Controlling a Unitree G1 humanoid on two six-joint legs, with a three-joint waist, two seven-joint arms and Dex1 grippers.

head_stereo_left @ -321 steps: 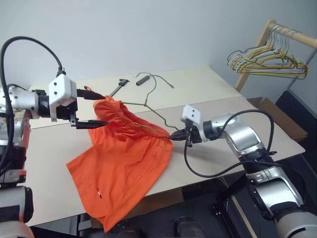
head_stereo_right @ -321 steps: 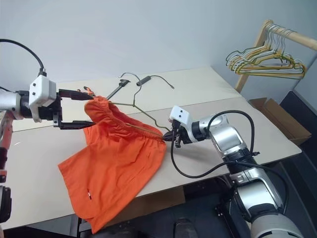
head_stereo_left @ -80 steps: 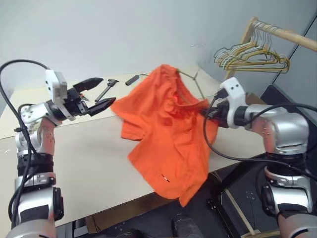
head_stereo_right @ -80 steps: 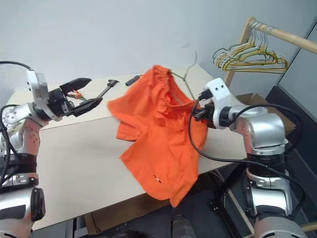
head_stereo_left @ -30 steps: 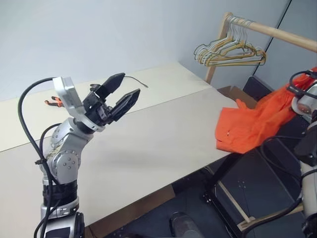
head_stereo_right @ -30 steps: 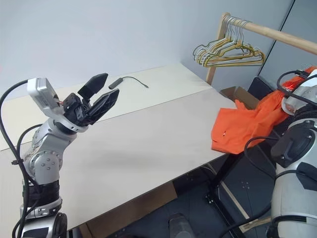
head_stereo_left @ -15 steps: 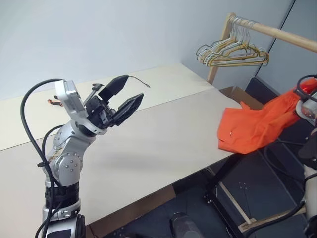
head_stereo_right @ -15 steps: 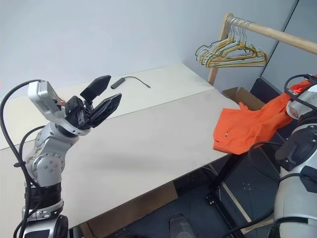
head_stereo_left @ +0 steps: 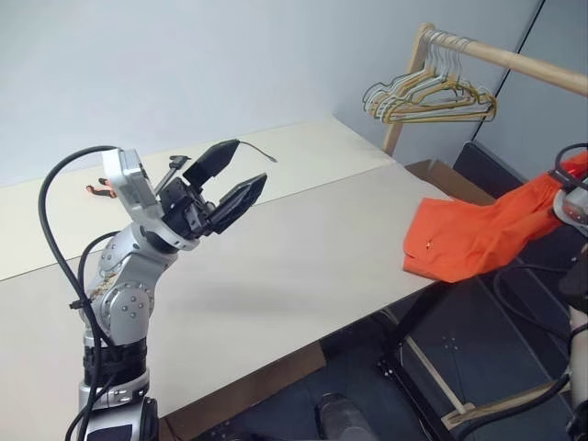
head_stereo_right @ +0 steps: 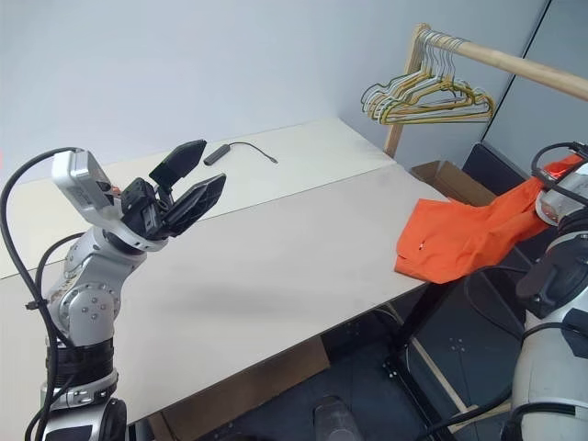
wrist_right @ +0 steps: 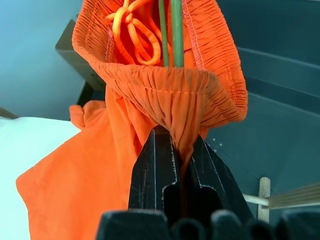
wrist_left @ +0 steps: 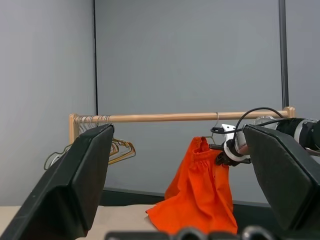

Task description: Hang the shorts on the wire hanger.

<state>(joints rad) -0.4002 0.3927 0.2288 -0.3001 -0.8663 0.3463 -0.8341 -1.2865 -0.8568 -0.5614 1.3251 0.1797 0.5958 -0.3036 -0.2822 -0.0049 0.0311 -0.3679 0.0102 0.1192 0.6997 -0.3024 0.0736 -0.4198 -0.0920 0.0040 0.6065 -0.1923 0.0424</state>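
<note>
The orange shorts (head_stereo_left: 473, 234) stretch from the table's right corner up to my right arm at the right edge. My right gripper (wrist_right: 175, 137) is shut on the gathered waistband, with the green wire of the wire hanger (wrist_right: 176, 30) running inside the fabric. In the left wrist view the shorts (wrist_left: 197, 200) hang from the right gripper (wrist_left: 220, 156) just below a wooden rail. My left gripper (head_stereo_left: 227, 179) is raised over the table's left half, open and holding nothing, far from the shorts.
A wooden clothes rail (head_stereo_left: 501, 57) at the back right carries a bunch of pale hangers (head_stereo_left: 432, 96). A black cable (head_stereo_right: 241, 149) and small tools (head_stereo_left: 101, 189) lie at the table's far side. The cream table (head_stereo_left: 312, 248) ends just under the shorts.
The held end of the shorts has risen slightly towards the right edge. My left gripper has stayed raised and open.
</note>
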